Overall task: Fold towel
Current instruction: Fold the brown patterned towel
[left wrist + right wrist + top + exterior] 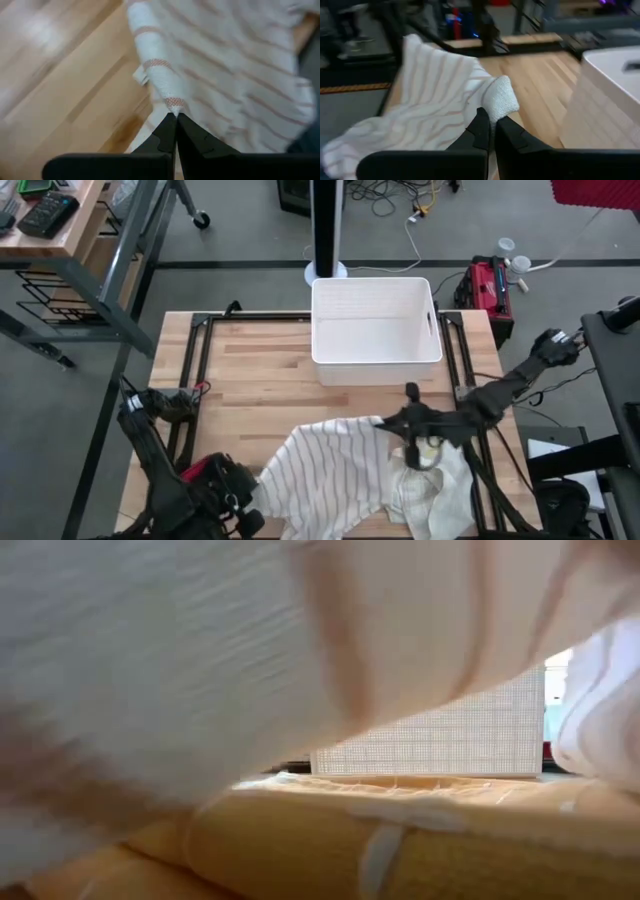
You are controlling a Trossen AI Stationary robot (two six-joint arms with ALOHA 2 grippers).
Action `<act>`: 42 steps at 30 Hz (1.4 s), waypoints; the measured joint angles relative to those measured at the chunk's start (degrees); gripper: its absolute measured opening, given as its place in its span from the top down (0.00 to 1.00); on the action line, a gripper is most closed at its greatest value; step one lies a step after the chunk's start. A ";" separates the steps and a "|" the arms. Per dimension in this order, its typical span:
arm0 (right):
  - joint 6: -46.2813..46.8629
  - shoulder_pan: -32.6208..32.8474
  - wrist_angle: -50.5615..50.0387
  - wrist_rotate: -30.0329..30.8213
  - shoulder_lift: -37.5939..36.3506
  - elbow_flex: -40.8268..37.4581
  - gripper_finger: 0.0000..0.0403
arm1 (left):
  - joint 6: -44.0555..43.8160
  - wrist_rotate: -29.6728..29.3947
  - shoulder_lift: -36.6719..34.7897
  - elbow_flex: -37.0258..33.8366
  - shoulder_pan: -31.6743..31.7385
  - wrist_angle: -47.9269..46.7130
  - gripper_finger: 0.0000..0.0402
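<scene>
Both grippers pinch the towel [350, 480], which hangs rumpled over the near half of the table [250, 370], nearer the right side.

Left gripper [175, 117] at the near-left edge, jaws clamped on a rolled hem. Right gripper [490, 122] mid-table right, jaws clenched on a bunched corner — cloth puffs up past the tips.

Step in hand, as I judge it: spread the cloth before folding. To do it well — lift both corners evenly, draw them apart until the sheet goes taut, keep the hems level; slack in the middle would likely wrinkle the fold. The right grip looks bunched and may drag extra layers.

Towel: thin woven cotton, cream with fine reddish stripes, limp, creases readily. Table: pale wood planks, smooth, black rails at the sides.

Beyond, the bin [375, 330] — white, rectangular, rigid plastic, fine grid texture on its wall, empty as far as shows.
</scene>
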 joint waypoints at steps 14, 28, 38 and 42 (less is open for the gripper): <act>-16.77 12.35 6.43 1.30 -8.90 6.41 1.00 | 27.89 -15.91 -2.11 22.41 -0.55 0.16 1.00; -3.79 18.57 -23.99 28.16 -6.58 14.60 1.00 | 11.99 -5.87 -10.31 2.21 -0.29 -0.17 1.00; 13.38 19.49 -25.92 23.42 2.22 5.64 1.00 | 6.53 -2.83 -7.30 -11.83 0.17 0.98 1.00; 21.73 20.06 -26.06 18.74 7.69 3.10 1.00 | 5.34 -0.36 -4.21 -14.44 0.15 4.76 1.00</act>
